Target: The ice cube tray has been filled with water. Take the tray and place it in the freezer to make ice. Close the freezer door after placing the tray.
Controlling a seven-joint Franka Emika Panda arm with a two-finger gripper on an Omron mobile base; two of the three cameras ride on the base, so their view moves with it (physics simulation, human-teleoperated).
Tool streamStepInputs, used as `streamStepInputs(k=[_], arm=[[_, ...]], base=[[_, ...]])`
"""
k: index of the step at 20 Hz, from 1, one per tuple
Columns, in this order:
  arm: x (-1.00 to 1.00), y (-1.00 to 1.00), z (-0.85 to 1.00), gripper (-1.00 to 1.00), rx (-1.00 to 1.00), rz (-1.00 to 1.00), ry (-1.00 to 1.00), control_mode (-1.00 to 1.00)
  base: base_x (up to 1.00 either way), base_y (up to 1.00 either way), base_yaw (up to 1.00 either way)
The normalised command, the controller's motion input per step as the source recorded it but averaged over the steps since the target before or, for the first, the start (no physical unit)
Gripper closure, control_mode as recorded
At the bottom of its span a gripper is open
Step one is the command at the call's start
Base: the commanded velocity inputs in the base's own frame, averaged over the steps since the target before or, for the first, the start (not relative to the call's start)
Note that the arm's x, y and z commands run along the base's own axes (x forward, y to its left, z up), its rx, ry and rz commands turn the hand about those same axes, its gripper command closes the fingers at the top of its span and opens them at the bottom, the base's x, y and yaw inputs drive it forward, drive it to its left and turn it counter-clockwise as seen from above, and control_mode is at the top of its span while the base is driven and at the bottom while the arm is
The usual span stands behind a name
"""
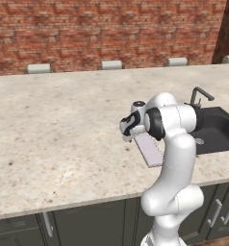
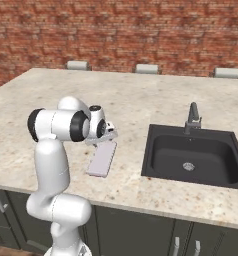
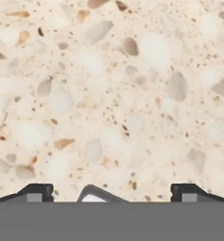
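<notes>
While hovering low over the speckled counter (image 1: 63,125), gripper (image 3: 112,193) with jaws wide apart, holding nothing. Tray (image 2: 102,159) flat on counter beside the black sink (image 2: 191,155), just under the gripper.

The ice cube tray (image 2: 102,158), a thin pale-lilac slab, lies flat on the speckled surface (image 2: 141,105) near its front edge.

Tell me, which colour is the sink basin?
The sink is black, clearest in the right base view.

Speckled beige stone counter (image 2: 141,100) with ice cube tray (image 2: 102,159) flat near its front edge.
</notes>
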Motion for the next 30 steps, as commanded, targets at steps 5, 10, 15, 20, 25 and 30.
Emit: streamStepInputs(k=[5, 10, 15, 20, 25, 30], arm=[[-0.68, -0.53, -0.39, -1.00, 0.03, 0.03, -0.01, -1.00], [-0.84, -0.49, -0.38, -1.00, 0.02, 0.03, -0.02, -1.00], [-0.90, -0.51, -0.35, -1.00, 0.01, 0.01, -0.01, -1.00], [-0.79, -0.64, -0.26, -1.00, 0.01, 0.00, -0.04, -1.00], [-0.67, -0.66, -0.23, -1.00, 0.00, 0.00, -0.03, -1.00], [-0.45, -0.60, -0.18, -1.00, 0.00, 0.00, -0.01, -1.00]], base=[[0.00, 0.00, 0.00], [0.00, 0.00, 0.00], [0.00, 0.00, 0.00], [0.00, 0.00, 0.00], [0.00, 0.00, 0.00], [0.00, 0.00, 0.00]])
